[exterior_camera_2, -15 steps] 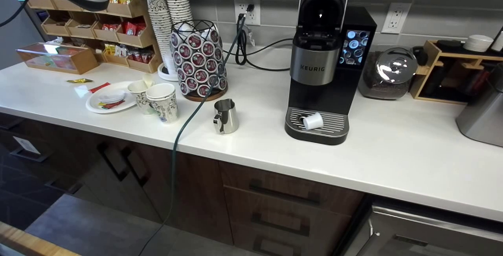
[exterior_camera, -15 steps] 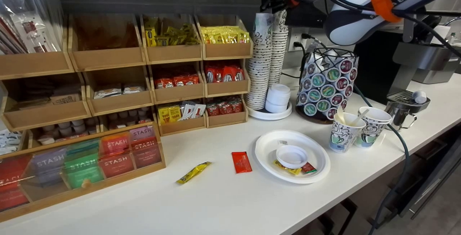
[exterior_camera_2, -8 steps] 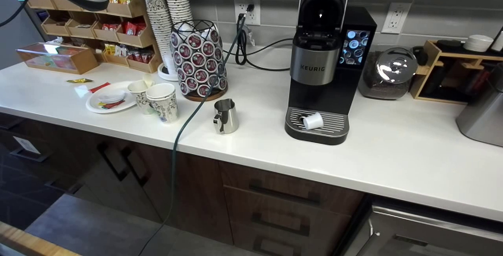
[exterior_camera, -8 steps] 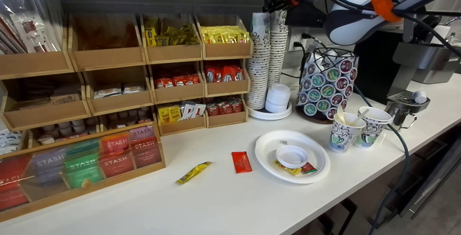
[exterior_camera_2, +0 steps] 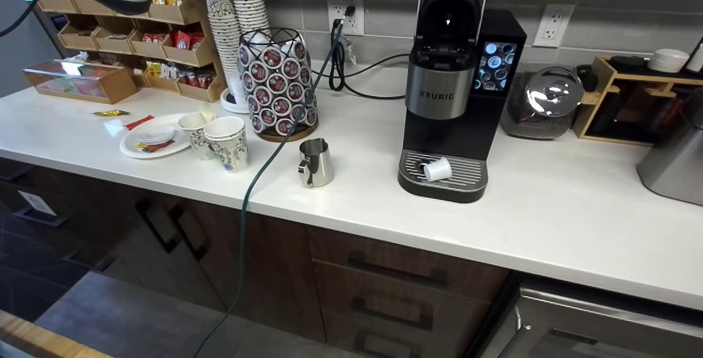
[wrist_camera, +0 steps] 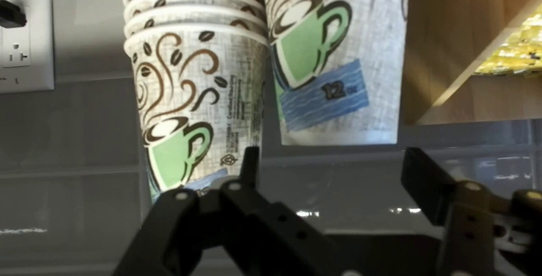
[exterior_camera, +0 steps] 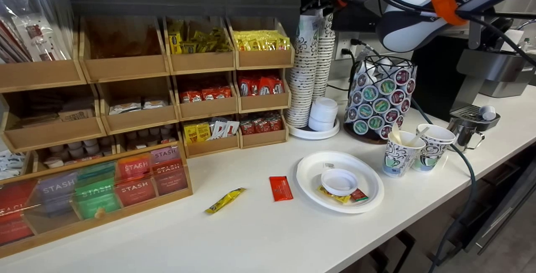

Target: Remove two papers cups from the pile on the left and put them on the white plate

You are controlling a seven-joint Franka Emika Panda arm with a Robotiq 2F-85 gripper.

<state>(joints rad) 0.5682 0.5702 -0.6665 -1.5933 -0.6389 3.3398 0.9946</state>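
With its fingers spread apart, a Robotiq gripper hangs at the upturned base of the top paper cup in the shorter pile, which now tilts closer to the taller column of cups than half a second earlier. On the counter, the white plate is unchanged, bearing a white bowl and small packets.

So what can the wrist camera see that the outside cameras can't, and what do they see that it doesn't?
Only in the wrist view: a readable 12 on the blue label on the pile.

Only in the exterior views, and in both of them: the white plate, the coffee pods and the metal jug.

Shared by all: the pile, the cup column beside it, yellow packets in a wooden bin, and a wall outlet.
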